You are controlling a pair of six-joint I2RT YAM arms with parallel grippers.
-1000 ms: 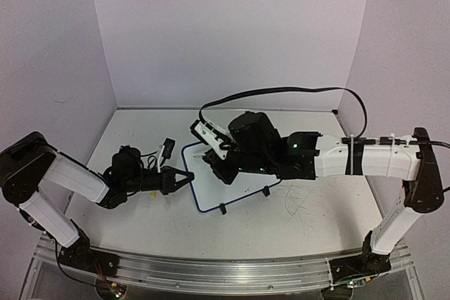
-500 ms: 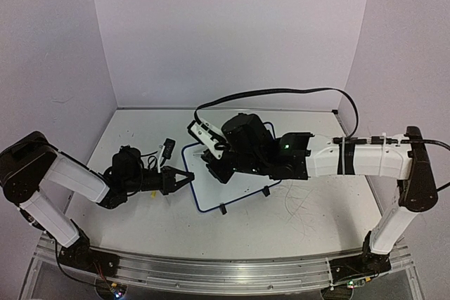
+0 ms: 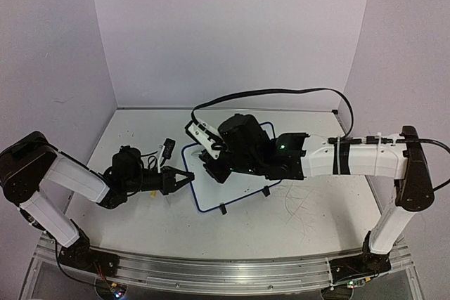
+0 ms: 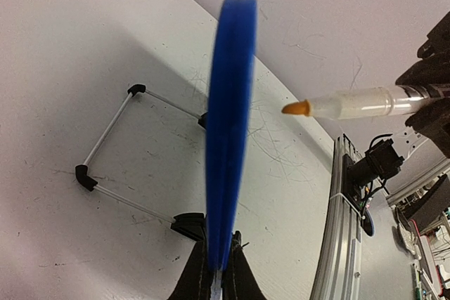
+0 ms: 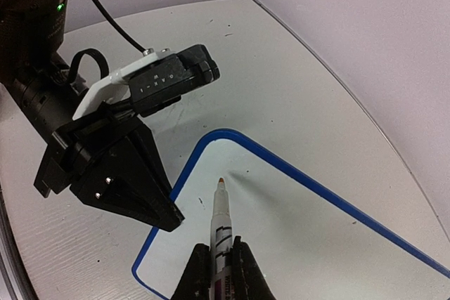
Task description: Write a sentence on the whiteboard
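Two arms are engaged at the whiteboard (image 3: 211, 196), which stands near the middle of the scuffed white surface (image 3: 140, 226), slightly left of centre and turned at an angle, with its black stand feet (image 3: 222, 209) showing along the near edge in the overhead view. The left claw (image 3: 187, 176) reaches in low from the left and is clamped on the board's left edge; the left wrist view confirms both fingers pressed together on the blue frame (image 4: 228, 138), seen edge-on, with the wire stand (image 4: 105, 131) resting on the surface beside it. The right arm stretches across from the right, and its wrist covers much of the board in the overhead view. The right claw (image 5: 219, 272) is closed on a white marker (image 5: 221, 226), held by the barrel with the orange tip (image 5: 221, 182) pointing at the board's face (image 5: 295, 230) close to its rounded corner, near where the left claw (image 5: 172, 221) grips. The left wrist view shows the same marker (image 4: 351, 103) just beside the frame. Whether the tip touches the face cannot be determined.
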